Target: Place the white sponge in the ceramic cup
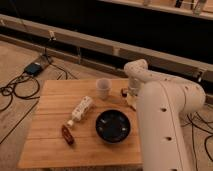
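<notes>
White sponge cannot be picked out for certain. I see no loose off-white block on the open worktop (52, 102), so it is most likely down at the end effector (131, 100), masked by the wrist. Whether the end effector is clenched on it or released, I cannot tell.

Left to right: farthest to the end effector's left, and nearer the camera, lies a small dark reddish object (67, 134). Next comes a white bottle (81, 110) on its side. The ceramic cup (103, 88) stands upright near the end effector's left, slightly farther back and apart from it. The black bowl (113, 125) sits in front of the end effector and a little left. The small dark shape on the end effector's cup side is its own fingertip. The bulky white arm (165, 120) fills the right.

What could go wrong, as I judge it:
- A low sweep could push the fingertip into the cup and topple it.
- The sponge looks about as wide as the cup, so an off-centre drop could catch the rim and perch there, or tip the cup.
- A weak hold could drop the sponge early — onto the worktop or into the nearby bowl.
</notes>
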You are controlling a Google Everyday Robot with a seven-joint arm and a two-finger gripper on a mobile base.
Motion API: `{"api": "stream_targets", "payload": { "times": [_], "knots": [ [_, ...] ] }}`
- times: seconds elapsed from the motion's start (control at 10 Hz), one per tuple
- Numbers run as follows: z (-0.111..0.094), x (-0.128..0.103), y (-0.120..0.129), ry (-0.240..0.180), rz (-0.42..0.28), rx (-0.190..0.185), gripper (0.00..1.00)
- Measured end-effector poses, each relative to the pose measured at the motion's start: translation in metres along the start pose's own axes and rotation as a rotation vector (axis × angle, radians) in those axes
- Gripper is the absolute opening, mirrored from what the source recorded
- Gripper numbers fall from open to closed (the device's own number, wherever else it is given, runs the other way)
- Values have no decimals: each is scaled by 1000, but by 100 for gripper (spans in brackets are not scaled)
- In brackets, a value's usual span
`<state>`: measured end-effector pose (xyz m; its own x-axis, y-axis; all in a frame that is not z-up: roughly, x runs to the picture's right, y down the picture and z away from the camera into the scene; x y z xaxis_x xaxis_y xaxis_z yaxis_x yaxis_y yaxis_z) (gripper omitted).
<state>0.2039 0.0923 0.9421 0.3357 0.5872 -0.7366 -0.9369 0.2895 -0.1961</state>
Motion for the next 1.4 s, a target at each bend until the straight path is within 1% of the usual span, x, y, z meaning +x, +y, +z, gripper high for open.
{"api": "stream_targets", "payload": {
  "times": [0.2, 0.3, 0.4, 0.5, 0.6, 0.7, 0.8, 0.9, 1.0, 1.1, 1.2, 1.3, 1.4],
  "knots": [
    [-9, -1, 0, -8, 7, -3, 20],
    [-17, -2, 1, -13, 14, -1, 10],
    [-30, -3, 4, -23, 16, -2, 2],
    [-40, -3, 8, -31, 12, -3, 0],
    [-55, -3, 14, -39, -1, 0, 0],
    [-72, -3, 22, -46, -22, 11, 0],
    [-85, -5, 28, -50, -44, 24, 0],
    [-103, -6, 37, -52, -80, 46, 0],
    [-117, -9, 46, -56, -106, 64, 0],
    [-132, -15, 56, -72, -128, 78, 0],
    [-143, -20, 61, -96, -131, 84, 0],
    [-157, -29, 68, -144, -119, 85, 0],
    [-168, -39, 74, -201, -104, 77, 0]
  ]
}}
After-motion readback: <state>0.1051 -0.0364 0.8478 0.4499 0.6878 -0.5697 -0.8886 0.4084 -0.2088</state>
